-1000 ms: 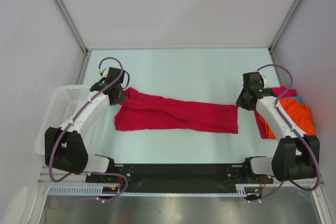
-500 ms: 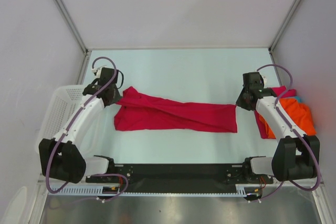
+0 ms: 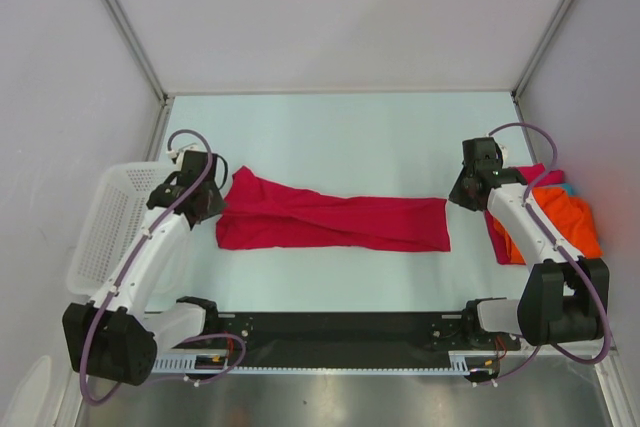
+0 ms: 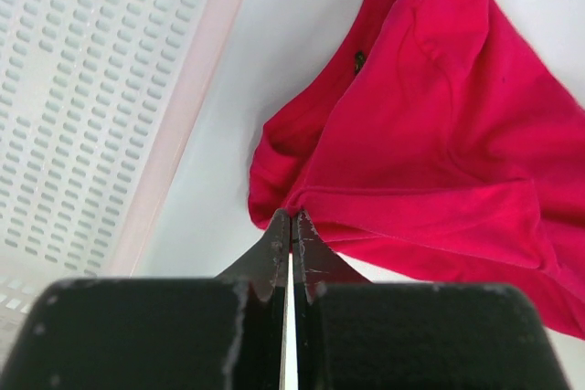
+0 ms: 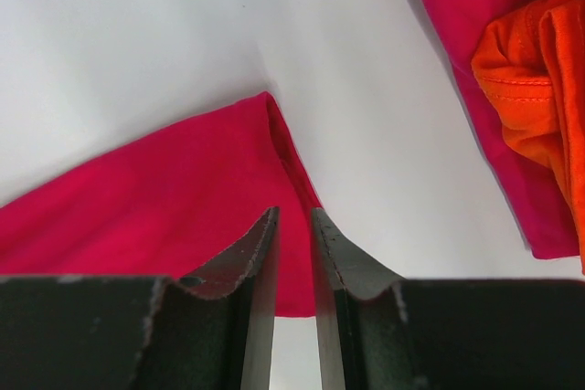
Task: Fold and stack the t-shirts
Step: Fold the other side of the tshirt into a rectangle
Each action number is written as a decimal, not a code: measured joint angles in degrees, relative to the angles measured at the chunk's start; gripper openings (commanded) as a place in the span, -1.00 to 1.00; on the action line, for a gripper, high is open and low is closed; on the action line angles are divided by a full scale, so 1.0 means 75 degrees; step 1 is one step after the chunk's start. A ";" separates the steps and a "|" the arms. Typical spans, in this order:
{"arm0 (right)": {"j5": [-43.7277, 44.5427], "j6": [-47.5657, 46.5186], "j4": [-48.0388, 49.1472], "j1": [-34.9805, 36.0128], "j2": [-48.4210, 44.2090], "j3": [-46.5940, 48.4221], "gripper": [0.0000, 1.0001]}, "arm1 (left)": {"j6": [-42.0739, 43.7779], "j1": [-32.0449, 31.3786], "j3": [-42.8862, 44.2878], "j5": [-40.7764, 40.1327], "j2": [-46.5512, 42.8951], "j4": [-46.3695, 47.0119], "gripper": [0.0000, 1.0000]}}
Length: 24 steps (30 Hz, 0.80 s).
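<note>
A crimson red t-shirt (image 3: 330, 219) lies stretched in a long band across the middle of the table. My left gripper (image 3: 214, 207) is shut on its left edge; in the left wrist view the cloth (image 4: 430, 152) puckers into the closed tips (image 4: 292, 216). At the shirt's right end, my right gripper (image 3: 455, 197) hovers over the hem corner (image 5: 155, 198). Its jaws (image 5: 294, 216) stand a little apart with nothing pinched between them. More t-shirts lie heaped at the right: orange (image 3: 565, 219) on magenta-pink (image 3: 497, 237), with a sliver of teal (image 3: 567, 188).
A white lattice basket (image 3: 110, 217) stands at the table's left edge, close beside my left arm, and its wall (image 4: 82, 89) fills the left of the wrist view. The heap (image 5: 539, 70) sits against the right wall. Enclosure walls bound the table on three sides.
My left gripper has drawn left and toward the near edge, pulling the red shirt's left end with it. The shirt's right edge slid slightly left. My right arm has stayed put.
</note>
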 measured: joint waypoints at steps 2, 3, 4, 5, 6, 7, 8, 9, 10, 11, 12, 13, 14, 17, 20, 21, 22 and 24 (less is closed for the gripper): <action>-0.0023 0.0000 0.0000 0.0000 0.0000 0.0000 -0.50 | -0.0003 0.0000 -0.0117 0.0015 -0.0096 -0.0055 -0.96; -0.0029 -0.0003 0.0000 0.0000 0.0000 0.0000 -0.50 | -0.0003 0.0000 -0.0146 0.0032 -0.0119 -0.0070 -0.89; -0.0041 -0.0003 -0.0003 0.0000 -0.0009 0.0000 -0.50 | -0.0006 0.0000 -0.0175 0.0044 -0.0152 -0.0079 -0.70; -0.0058 -0.0003 -0.0006 0.0000 -0.0020 0.0000 -0.50 | -0.0009 0.0000 -0.0187 0.0055 -0.0172 -0.0102 -0.38; -0.0070 -0.0006 -0.0012 0.0000 -0.0047 0.0000 -0.49 | -0.0012 0.0000 -0.0192 0.0067 -0.0189 -0.0117 -0.20; -0.0076 -0.0012 -0.0015 0.0000 -0.0073 0.0000 -0.49 | -0.0058 0.0000 -0.0192 0.0099 -0.0207 -0.0125 -0.06; -0.0079 -0.0026 -0.0017 0.0000 -0.0108 0.0000 -0.49 | -0.0023 0.0000 -0.0192 0.0117 -0.0219 -0.0134 0.18; -0.0079 -0.0026 -0.0020 0.0000 -0.0131 -0.0003 -0.49 | -0.0038 0.0003 -0.0192 0.0146 -0.0230 -0.0137 0.28; -0.0082 -0.0029 -0.0020 0.0000 -0.0160 -0.0009 -0.49 | -0.0038 0.0003 -0.0192 0.0175 -0.0233 -0.0143 0.34; -0.0082 -0.0029 -0.0023 0.0000 -0.0184 -0.0017 -0.49 | -0.0050 0.0006 -0.0192 0.0192 -0.0230 -0.0146 0.41; -0.0082 -0.0029 -0.0026 0.0000 -0.0201 -0.0029 -0.49 | -0.0067 0.0009 -0.0192 0.0204 -0.0230 -0.0149 0.42; -0.0082 -0.0029 -0.0035 0.0000 -0.0210 -0.0032 -0.49 | -0.0064 0.0012 -0.0192 0.0204 -0.0230 -0.0146 0.43; -0.0082 -0.0029 -0.0035 0.0000 -0.0210 -0.0035 -0.49 | -0.0070 0.0015 -0.0192 0.0204 -0.0219 -0.0143 0.44; -0.0085 -0.0029 -0.0032 0.0000 -0.0210 -0.0035 -0.49 | -0.0076 0.0015 -0.0178 0.0213 -0.0085 -0.0111 0.43; -0.0087 -0.0029 -0.0035 0.0000 -0.0210 -0.0035 -0.49 | -0.0073 0.0015 -0.0058 0.0332 0.0329 0.0099 0.43; -0.0087 -0.0029 -0.0035 0.0000 -0.0210 -0.0035 -0.49 | -0.0073 0.0015 0.0026 0.0411 0.0548 0.0198 0.43; -0.0090 -0.0029 -0.0035 0.0000 -0.0210 -0.0035 -0.49 | -0.0073 0.0015 0.0122 0.0478 0.0801 0.0332 0.42; -0.0093 -0.0029 -0.0041 0.0000 -0.0210 -0.0035 -0.49 | -0.0073 -0.0015 0.0364 0.0644 0.1349 0.0597 0.42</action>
